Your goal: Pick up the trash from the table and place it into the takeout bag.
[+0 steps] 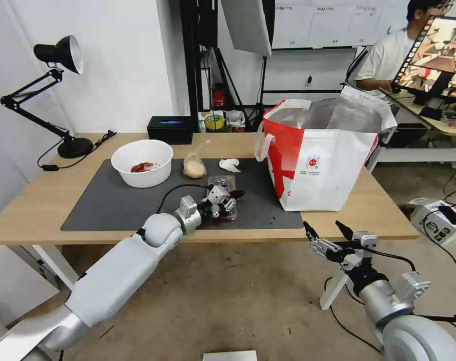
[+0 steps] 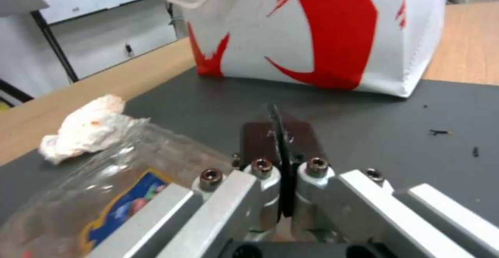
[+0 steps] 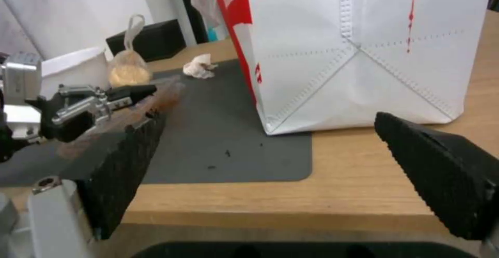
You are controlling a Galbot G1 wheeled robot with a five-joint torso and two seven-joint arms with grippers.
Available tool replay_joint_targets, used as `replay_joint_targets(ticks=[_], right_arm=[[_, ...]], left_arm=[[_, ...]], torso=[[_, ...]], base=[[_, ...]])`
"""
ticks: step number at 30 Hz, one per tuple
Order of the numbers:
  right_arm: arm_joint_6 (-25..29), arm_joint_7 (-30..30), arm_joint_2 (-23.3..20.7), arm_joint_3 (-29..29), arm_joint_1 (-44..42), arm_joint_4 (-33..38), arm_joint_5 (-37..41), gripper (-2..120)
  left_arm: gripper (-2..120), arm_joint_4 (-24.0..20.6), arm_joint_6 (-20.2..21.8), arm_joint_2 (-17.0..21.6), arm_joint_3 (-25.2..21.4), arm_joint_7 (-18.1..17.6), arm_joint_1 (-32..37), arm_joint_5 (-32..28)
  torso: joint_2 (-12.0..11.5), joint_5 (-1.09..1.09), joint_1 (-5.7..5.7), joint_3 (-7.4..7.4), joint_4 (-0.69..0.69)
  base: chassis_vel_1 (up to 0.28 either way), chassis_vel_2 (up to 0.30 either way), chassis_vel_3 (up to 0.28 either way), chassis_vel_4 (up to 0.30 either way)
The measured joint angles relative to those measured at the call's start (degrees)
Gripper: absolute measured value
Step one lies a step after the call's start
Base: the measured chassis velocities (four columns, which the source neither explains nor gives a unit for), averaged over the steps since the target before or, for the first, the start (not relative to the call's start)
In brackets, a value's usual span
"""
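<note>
Left of the takeout bag (image 1: pixel 328 165) on the tabletop (image 1: pixel 32 200), the left claw (image 1: pixel 231 198) is shut just above the clear tray (image 1: pixel 223 193), while the right claw (image 1: pixel 328 231) hangs open below the bag, off the tabletop's front edge.

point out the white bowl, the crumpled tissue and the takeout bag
white bowl (image 1: pixel 142 163), head view, on its front outer wall.
crumpled tissue (image 2: pixel 85 128), left wrist view, on the middle of the wad.
takeout bag (image 1: pixel 333 165), head view, on its white front panel.
</note>
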Motion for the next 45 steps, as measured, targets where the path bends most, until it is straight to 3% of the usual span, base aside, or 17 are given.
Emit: replay_joint_targets(ticks=[7,10,13,14,17,24,32,45], right_arm=[[-0.3,0.1,-0.1,-0.7,1.2,-0.7,2.6,100],[-0.3,1.0,-0.4,-1.1,2.9,-0.8,8.5,100],[-0.2,4.8,-1.0,-2.1,8.7,-1.3,22.3,100],[-0.2,4.8,-1.0,-2.1,8.7,-1.3,22.3,100],[-1.0,9.5,-1.6,-3.8,16.2,-3.0,33.6,100],[-4.0,15.0,-3.0,-9.6,25.2,-8.0,43.1,100],[-10.0,22.5,-1.6,-19.3,36.7,-14.3,47.9,100],[-14.7,28.7,4.1,-29.7,50.4,-26.2,47.4,100]], left_arm=[[0,0.0,0.4,2.3,-1.0,0.6,0.1,-0.6],[0,0.0,0.5,3.3,-1.3,1.2,0.5,-0.5],[0,-0.7,0.5,4.2,-2.1,1.8,1.9,-0.1],[0,-0.7,0.5,4.2,-2.1,1.8,1.9,-0.1],[0,-1.4,0.5,5.0,-2.7,2.2,2.6,0.0],[0,-2.3,0.5,5.9,-3.3,2.2,3.7,-0.2],[0,-2.8,0.3,6.0,-3.4,2.2,5.0,-0.3],[0,-1.2,-0.3,6.0,-3.6,2.5,5.0,-0.5]], torso=[[0.0,0.00,0.00,0.00,-0.01],[0.0,0.00,0.00,0.00,-0.01],[0.0,0.00,0.00,0.00,-0.01],[0.0,0.00,0.00,0.00,-0.01],[0.0,0.00,0.00,0.00,0.01],[0.0,0.00,0.00,0.00,-0.01],[0.0,-0.01,0.00,0.00,0.01],[0.0,0.00,0.00,0.00,0.01]], base=[[0.000,0.000,0.000,0.000],[0.000,0.000,0.000,0.000],[0.000,0.000,0.000,0.000],[0.000,0.000,0.000,0.000],[0.000,0.000,0.000,0.000],[0.000,0.000,0.000,0.000],[0.000,0.000,0.000,0.000],[0.000,0.000,0.000,0.000]])
